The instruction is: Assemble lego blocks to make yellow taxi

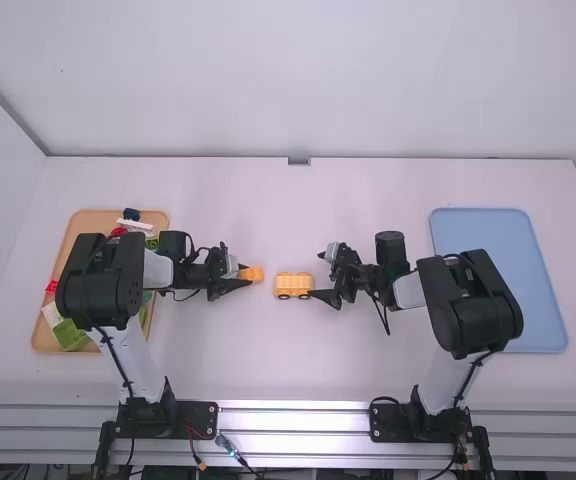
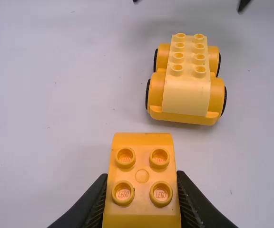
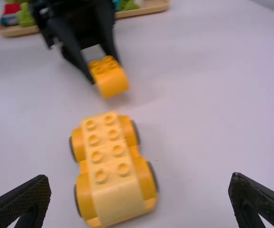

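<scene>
Clamped in left fingers [image 2: 92,203]: curved brick [image 2: 142,185]. Just right: wheeled body [image 1: 293,285], long axis left-to-right. Beside its right end: right fingers [image 3: 28,201], apart.

I find my left arm [image 1: 100,285] bent inward, left gripper [image 1: 247,274] clamped, its fingers part-closed. My right arm [image 1: 473,310] is likewise bent inward, right gripper [image 1: 317,275] spread wide. Both grippers face each other, apart.

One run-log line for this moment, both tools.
Left tool: shut on orange-yellow brick | Right tool: open near wheeled car body | Car body: on table | Brick: not yet attached
</scene>
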Controlling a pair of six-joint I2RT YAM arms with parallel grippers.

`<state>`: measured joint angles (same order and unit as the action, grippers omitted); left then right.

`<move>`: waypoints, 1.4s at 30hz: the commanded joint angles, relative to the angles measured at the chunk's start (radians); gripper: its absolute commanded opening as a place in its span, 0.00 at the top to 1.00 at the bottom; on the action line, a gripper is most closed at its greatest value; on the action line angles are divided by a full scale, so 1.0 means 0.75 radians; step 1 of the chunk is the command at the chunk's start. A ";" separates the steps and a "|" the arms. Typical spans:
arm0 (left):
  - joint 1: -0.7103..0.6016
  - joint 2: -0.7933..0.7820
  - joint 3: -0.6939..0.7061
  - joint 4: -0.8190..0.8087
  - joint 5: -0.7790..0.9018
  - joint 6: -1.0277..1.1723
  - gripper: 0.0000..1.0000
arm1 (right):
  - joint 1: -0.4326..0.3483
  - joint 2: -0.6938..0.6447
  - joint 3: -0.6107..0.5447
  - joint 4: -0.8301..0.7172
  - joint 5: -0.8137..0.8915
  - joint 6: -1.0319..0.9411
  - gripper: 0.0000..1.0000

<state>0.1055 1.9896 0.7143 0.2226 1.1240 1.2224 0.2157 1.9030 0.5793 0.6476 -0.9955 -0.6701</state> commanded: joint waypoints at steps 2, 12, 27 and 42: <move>-0.001 0.012 0.006 0.004 0.052 0.001 0.85 | 0.041 0.144 0.067 0.004 -0.093 -0.181 0.01; -0.001 0.012 0.007 0.020 0.053 -0.005 0.86 | 0.074 0.395 0.267 -0.007 -0.245 -0.190 0.01; -0.002 0.010 0.039 -0.006 0.093 -0.042 0.96 | 0.138 0.414 0.212 0.004 0.032 -0.189 0.20; -0.092 -0.039 0.047 -0.010 0.098 -0.105 0.98 | 0.106 0.414 0.213 -0.006 -0.038 -0.200 0.36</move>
<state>0.0486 1.9877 0.7498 0.2211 1.1599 1.1603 0.2970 2.1963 0.7567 0.6548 -1.0435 -0.8196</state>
